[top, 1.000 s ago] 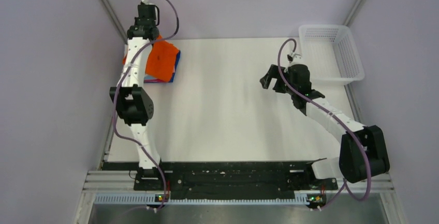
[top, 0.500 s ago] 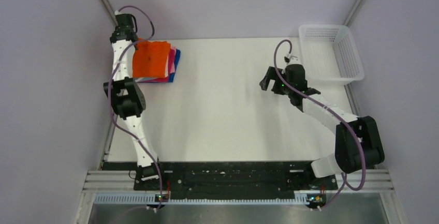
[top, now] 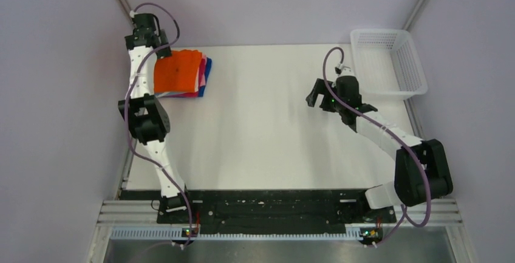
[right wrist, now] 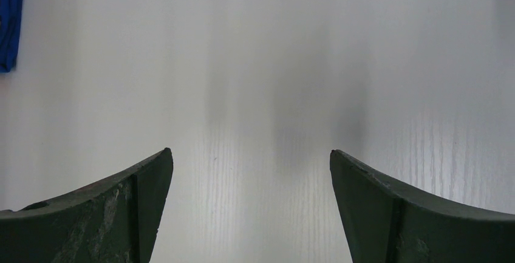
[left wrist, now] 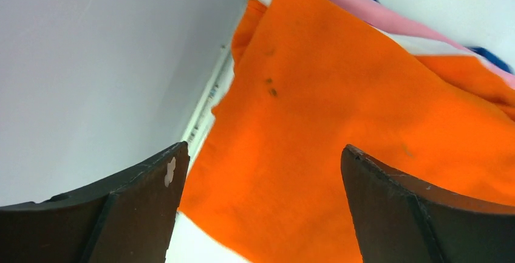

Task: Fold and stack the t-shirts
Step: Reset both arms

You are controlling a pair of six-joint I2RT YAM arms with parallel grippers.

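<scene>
**A:** Where are the t-shirts (top: 182, 78)?

**B:** They're in one pile (top: 200, 85) at the far left corner of the tabletop (top: 267, 129), close to the left wall (top: 61, 93). The orange t-shirt (top: 175, 70) lies folded on top, flat and roughly square.

**A:** What's under it?

**B:** A pink t-shirt (top: 202, 76) shows along the right edge, and a blue t-shirt (top: 209, 68) sticks out just past it. The left wrist view also shows a thin white layer (left wrist: 425, 43) between the orange and the pink. It may be another shirt, but too little of it shows to be sure.

**A:** And the left tool (left wrist: 262, 147)?

**B:** It hangs at the pile's far left side, by the wall. Its fingers (left wrist: 139, 208) are spread wide with nothing gripped between them. Orange cloth fills most of its camera's view below the tips.

**A:** The right tool (right wrist: 250, 151)?

**B:** It's also spread wide and holds nothing. It sits over bare tabletop, right of centre and well apart from the pile. A sliver of the blue cloth shows at the left edge of its camera's view.

**A:** Anything else on the tabletop?

**B:** A white mesh basket (top: 381, 31) stands at the far right corner. The right tool is nearer the arms than the basket and off to its left, not touching it.
</scene>
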